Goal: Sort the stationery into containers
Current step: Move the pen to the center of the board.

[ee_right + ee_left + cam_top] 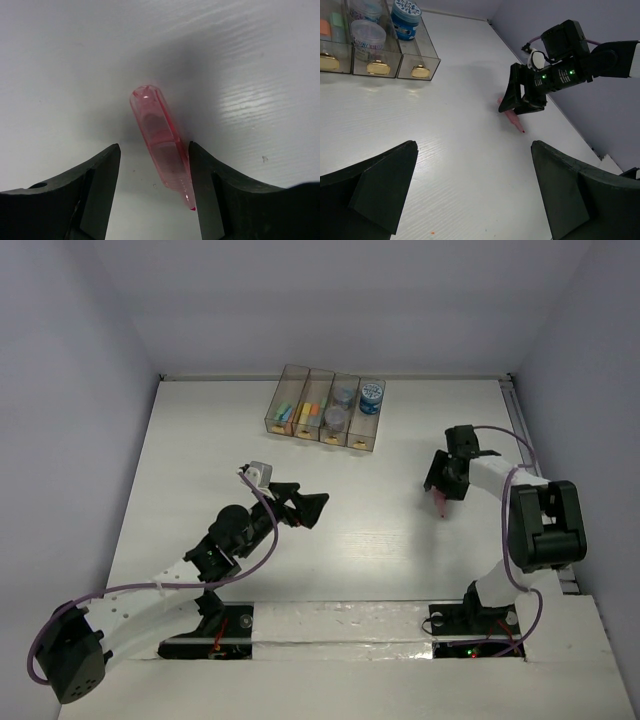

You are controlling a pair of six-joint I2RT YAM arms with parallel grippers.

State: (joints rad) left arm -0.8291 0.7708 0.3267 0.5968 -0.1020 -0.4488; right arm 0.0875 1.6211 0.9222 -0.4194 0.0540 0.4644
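A pink translucent marker-like stick [159, 137] lies on the white table at the right [438, 502]. It also shows in the left wrist view [511, 117]. My right gripper [155, 147] is low over it with the jaws open on either side. The stick rests near the right finger and there is a gap to the left finger. It shows from above [441, 487] and in the left wrist view [522, 100]. My left gripper [303, 502] is open and empty at mid table [474, 146]. Four smoky-brown containers [325, 410] stand in a row at the back, holding pastel sticks and round tubs [405, 17].
The walls close in the table at the back and on both sides. A rail runs along the right edge [520, 420]. The two arm bases sit at the near edge [340, 625].
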